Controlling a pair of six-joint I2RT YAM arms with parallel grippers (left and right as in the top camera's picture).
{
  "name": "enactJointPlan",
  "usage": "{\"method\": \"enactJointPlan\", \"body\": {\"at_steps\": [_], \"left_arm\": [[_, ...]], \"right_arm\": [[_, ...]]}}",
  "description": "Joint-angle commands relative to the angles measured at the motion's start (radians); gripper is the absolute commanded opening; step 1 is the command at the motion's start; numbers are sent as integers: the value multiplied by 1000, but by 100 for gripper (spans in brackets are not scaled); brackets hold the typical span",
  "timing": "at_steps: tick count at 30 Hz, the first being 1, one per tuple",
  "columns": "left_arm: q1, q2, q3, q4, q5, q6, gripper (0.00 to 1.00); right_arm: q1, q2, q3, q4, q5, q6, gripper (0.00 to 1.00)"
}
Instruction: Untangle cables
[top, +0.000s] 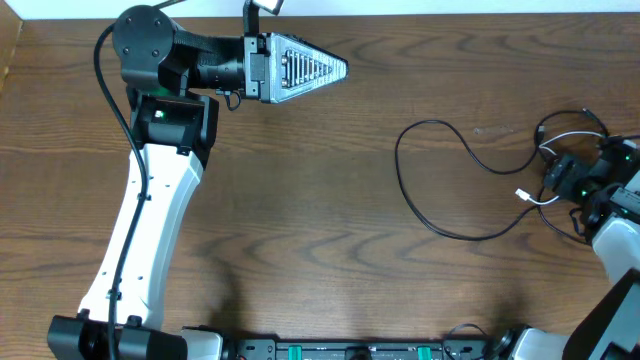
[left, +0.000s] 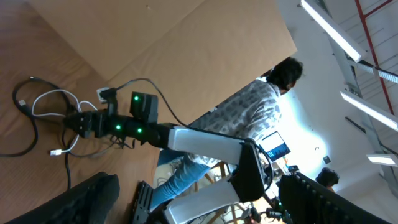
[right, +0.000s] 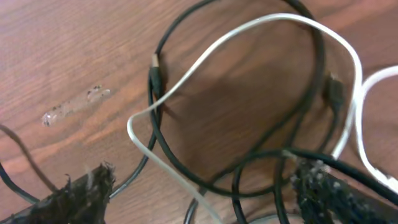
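Several cables (right: 157, 81) tangled, some plug ends showing

The table (top: 320, 230) is brown wood grain, which I see as smooth with a dull satin finish. Near the table's right edge, the black cable (right: 154, 81) looks like matt, rubbery plastic. The white cable (right: 273, 17) lying with it is smoother plastic with a slight gloss. A small shiny smear (right: 74, 106) sits on the table's wood there. The right gripper (right: 205, 196) has pads (right: 84, 193) of black material, rough and frayed at the edges. Toward the table's back edge, the left gripper (top: 335, 68) shows pale, ribbed plastic fingers. Its arm (top: 150, 220) has a smooth, glossy white shell and matt black joints.
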Motion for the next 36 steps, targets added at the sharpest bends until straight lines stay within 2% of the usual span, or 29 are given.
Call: {"method": "enactJointPlan", "body": {"at_steps": [1,3,4,5,10,12,15,20,23,28,30,32,33,34,36], "left_arm": [[0,-1,22,8,15,3,87],[0,-1,22,8,7,3,87],[0,-1,22,8,7,3,87],[0,-1,22,8,8,3,87],[0,-1,22,8,8,3,87],[0,-1,22,8,9,3,87],[0,-1,22,8,9,3,87],[0,-1,22,8,12,3,87],[0,-1,22,8,13,3,87],[0,-1,22,8,20,3,87],[0,-1,22,8,20,3,87],[0,-1,22,8,20,3,87],[0,-1,22,8,20,3,87],[0,-1,22,8,20,3,87],[0,-1,22,8,20,3,87]], "right_arm": [[-1,18,10,26,-93,-93,89],[-1,19,10,35,-103,-100,72],[-1,19,12,37,-103,-100,50],[-1,19,13,37,-104,-99,40],[-1,19,13,26,-103,-87,42],[-1,19,13,20,-98,-87,49],[-1,19,13,14,-90,-100,52],[-1,19,13,7,-80,-111,53],[-1,19,13,0,-77,-127,44],[-1,29,13,-8,-69,-129,41],[-1,50,13,-12,-69,-129,37],[-1,79,13,-11,-70,-129,27],[-1,86,13,-6,-70,-128,6],[-1,86,13,0,-70,-124,1],[-1,82,18,26,-74,-83,1]]}}
